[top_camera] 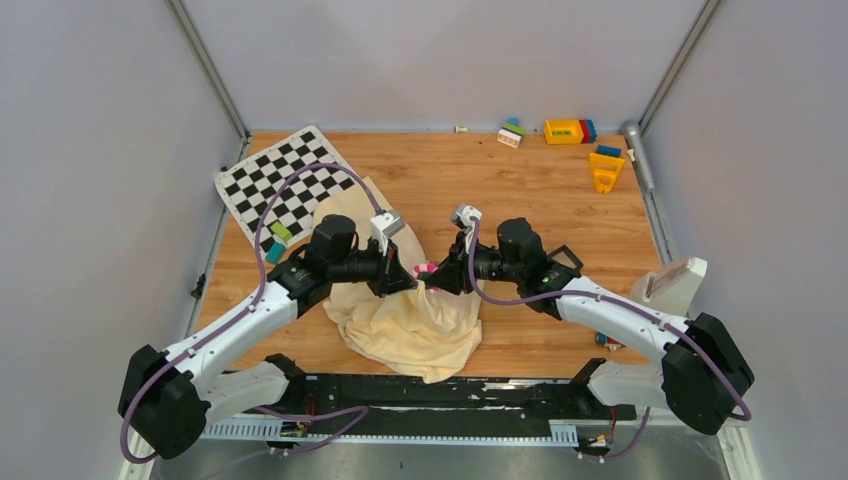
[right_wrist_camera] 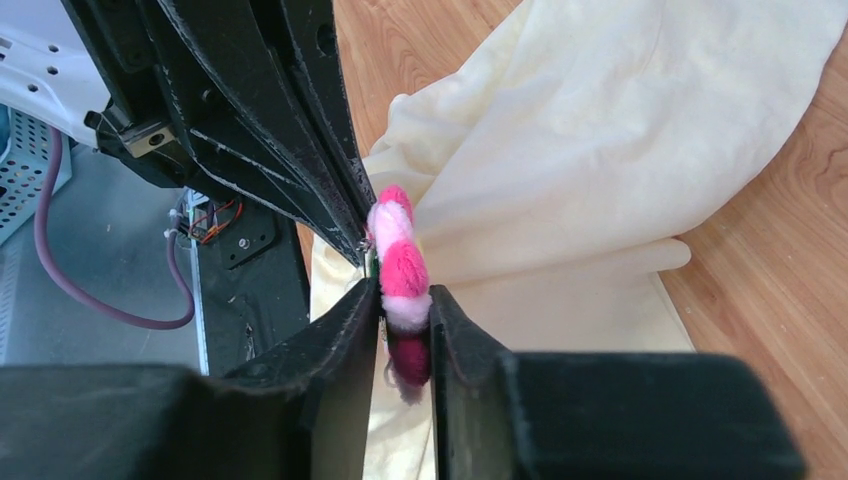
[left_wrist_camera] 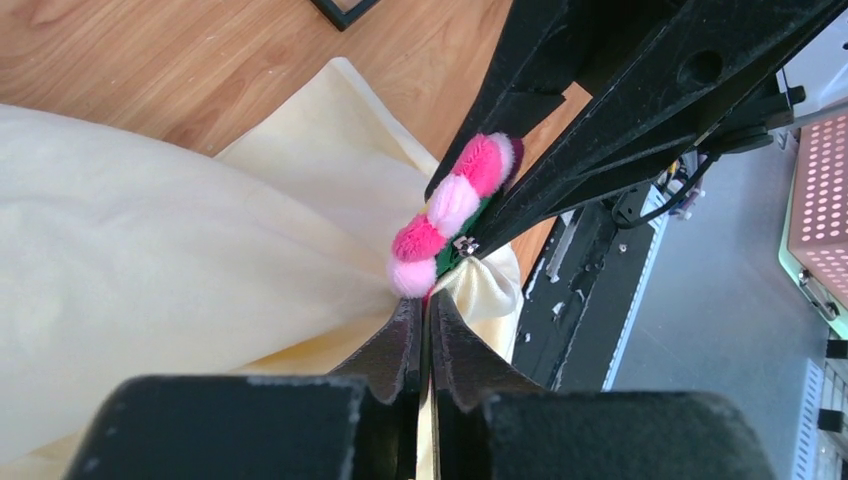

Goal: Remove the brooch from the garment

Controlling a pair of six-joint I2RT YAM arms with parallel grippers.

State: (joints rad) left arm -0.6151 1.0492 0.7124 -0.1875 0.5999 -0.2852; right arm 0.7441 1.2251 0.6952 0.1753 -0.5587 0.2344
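Note:
The cream garment (top_camera: 415,320) lies bunched at the table's near middle, lifted to a peak between my two grippers. The brooch (top_camera: 425,269), a small pink and magenta flower, sits at that peak. My left gripper (top_camera: 408,278) is shut on a fold of the garment (left_wrist_camera: 200,260) right beside the brooch (left_wrist_camera: 450,205). My right gripper (top_camera: 437,280) is shut on the brooch (right_wrist_camera: 403,275), its fingers (right_wrist_camera: 455,340) clamping the petals edge-on. The two grippers meet nose to nose, and the cloth (right_wrist_camera: 600,150) hangs stretched below them.
A black-and-white checkerboard (top_camera: 285,180) lies at the back left under the garment's corner. Toy blocks (top_camera: 568,131) and a yellow piece (top_camera: 605,172) sit at the back right. A small black square frame (left_wrist_camera: 343,10) lies on the wood. A white box (top_camera: 672,283) stands at the right edge.

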